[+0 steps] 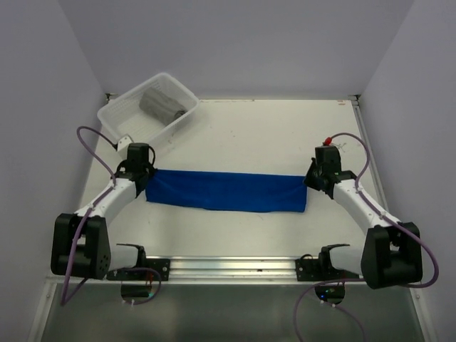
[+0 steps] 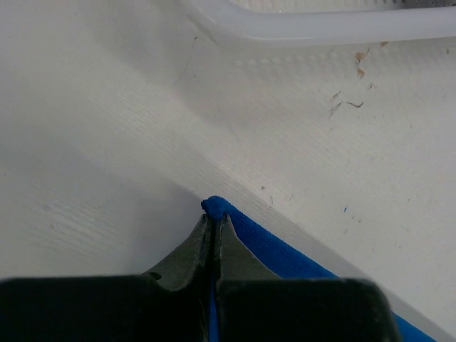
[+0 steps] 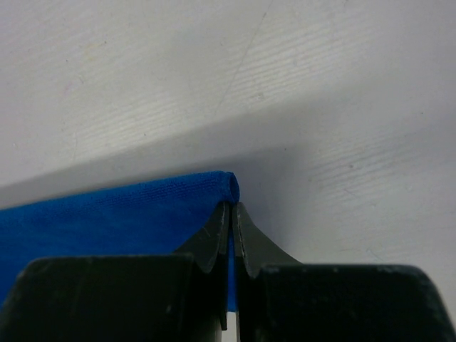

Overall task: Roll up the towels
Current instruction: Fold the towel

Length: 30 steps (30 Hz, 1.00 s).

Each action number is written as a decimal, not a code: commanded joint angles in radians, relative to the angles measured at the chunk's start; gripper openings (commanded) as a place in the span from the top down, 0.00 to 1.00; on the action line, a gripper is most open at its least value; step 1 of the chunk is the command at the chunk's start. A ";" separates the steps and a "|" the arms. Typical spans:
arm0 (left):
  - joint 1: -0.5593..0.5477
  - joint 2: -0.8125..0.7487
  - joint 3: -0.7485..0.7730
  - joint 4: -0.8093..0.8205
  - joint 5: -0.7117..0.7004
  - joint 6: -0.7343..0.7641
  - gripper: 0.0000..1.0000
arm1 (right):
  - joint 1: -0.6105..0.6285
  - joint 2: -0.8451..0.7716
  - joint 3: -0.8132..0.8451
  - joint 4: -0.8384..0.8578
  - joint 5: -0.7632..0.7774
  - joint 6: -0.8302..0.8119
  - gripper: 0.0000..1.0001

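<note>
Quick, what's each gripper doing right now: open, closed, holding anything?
The left gripper is closed, pinching one end of the blue towel.
The right gripper is closed, pinching the other end of the same towel.

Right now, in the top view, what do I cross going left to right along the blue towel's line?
left gripper → blue towel, a long strip pinched at both ends → right gripper
</note>
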 commanded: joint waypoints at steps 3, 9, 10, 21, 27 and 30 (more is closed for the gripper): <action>0.006 0.104 0.091 0.113 -0.035 0.046 1.00 | -0.003 0.105 0.096 0.095 0.068 -0.001 1.00; 0.006 0.234 0.185 0.104 -0.032 0.064 1.00 | -0.005 0.229 0.174 0.105 0.091 -0.002 1.00; 0.006 0.246 0.204 0.101 -0.032 0.066 1.00 | -0.003 0.243 0.185 0.106 0.092 -0.001 1.00; 0.006 0.244 0.238 0.092 -0.045 0.069 1.00 | -0.005 0.283 0.225 0.133 0.086 -0.015 1.00; 0.006 0.127 0.189 0.067 -0.065 0.060 1.00 | -0.005 0.148 0.187 0.096 0.082 -0.022 1.00; 0.006 0.058 0.165 0.047 -0.064 0.057 1.00 | -0.005 0.058 0.141 0.098 0.069 -0.021 1.00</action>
